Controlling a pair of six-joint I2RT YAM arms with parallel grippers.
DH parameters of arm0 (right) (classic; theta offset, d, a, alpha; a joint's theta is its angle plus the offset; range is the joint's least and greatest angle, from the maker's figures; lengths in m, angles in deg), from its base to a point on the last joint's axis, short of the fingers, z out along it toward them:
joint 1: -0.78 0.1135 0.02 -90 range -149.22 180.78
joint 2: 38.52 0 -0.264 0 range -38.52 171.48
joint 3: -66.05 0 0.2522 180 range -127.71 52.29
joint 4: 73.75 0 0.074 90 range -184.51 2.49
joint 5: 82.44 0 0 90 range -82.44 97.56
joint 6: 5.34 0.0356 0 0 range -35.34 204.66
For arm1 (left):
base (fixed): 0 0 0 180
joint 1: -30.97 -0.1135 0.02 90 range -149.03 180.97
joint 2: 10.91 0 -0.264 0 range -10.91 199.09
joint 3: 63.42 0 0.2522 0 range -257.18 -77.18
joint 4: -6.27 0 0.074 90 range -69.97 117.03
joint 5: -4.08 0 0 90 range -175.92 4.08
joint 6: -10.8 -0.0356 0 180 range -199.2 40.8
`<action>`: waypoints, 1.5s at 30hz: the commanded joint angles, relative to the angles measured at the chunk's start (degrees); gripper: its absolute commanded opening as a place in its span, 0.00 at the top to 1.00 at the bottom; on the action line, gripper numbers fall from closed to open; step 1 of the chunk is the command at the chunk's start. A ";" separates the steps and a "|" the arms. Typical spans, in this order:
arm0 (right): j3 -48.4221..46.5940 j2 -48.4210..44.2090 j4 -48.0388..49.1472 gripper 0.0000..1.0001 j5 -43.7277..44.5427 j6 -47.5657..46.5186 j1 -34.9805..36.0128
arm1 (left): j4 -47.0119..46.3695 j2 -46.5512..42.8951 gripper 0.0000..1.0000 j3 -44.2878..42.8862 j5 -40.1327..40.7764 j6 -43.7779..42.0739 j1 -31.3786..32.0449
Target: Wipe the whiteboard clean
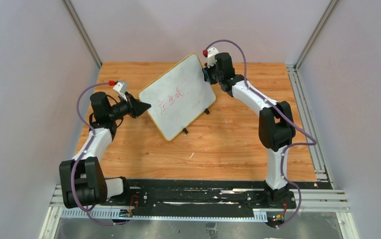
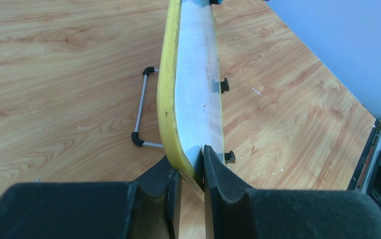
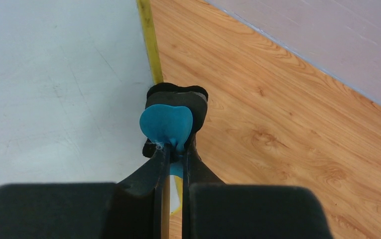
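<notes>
The left fingers point(image 1: 142, 106) are clamped on the yellow rim point(image 2: 166, 99) at a rounded corner of the whiteboard point(image 1: 178, 94), one finger on the white face and the other on the back. Ahead of these fingers the board runs off edge-on and stands tilted. A thin wire stand point(image 2: 139, 107) sticks out from its back on the fingers' left and reaches the tabletop point(image 1: 228, 144). Two small black feet point(image 2: 224, 85) sit along its edge on their right.

The red handwriting point(image 1: 174, 97) lies on the board's face between the two sets of fingers, nearer the left ones.

The right fingers point(image 3: 192, 162) are at the far right edge of the board, well apart from the left ones. They are closed tight on a blue eraser point(image 3: 166, 124) backed with a black pad point(image 3: 200, 107). The eraser sits just past their tips, right at the yellow rim. The white face spreads out to the left of it and bare wood to the right. I cannot tell whether the pad is touching the board.
</notes>
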 commanded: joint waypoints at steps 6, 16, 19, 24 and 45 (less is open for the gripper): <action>9.62 -3.01 0.53 0.99 3.82 0.72 -0.58 | 2.35 0.37 1.00 -0.09 1.07 -8.96 0.02; 14.22 -6.61 0.87 0.99 3.65 2.11 -0.02 | 2.36 0.21 1.00 0.01 1.00 -9.11 0.01; 12.41 -6.30 0.06 0.99 3.73 1.64 0.19 | 2.42 0.26 1.00 0.12 0.85 -8.98 0.09; 8.33 -5.87 -1.28 0.99 2.91 1.35 0.81 | 2.62 0.04 1.00 0.22 0.96 -9.26 0.04; 7.48 -8.57 2.33 0.99 -1.61 2.32 16.97 | 2.63 -0.15 1.00 0.13 0.56 -9.00 0.06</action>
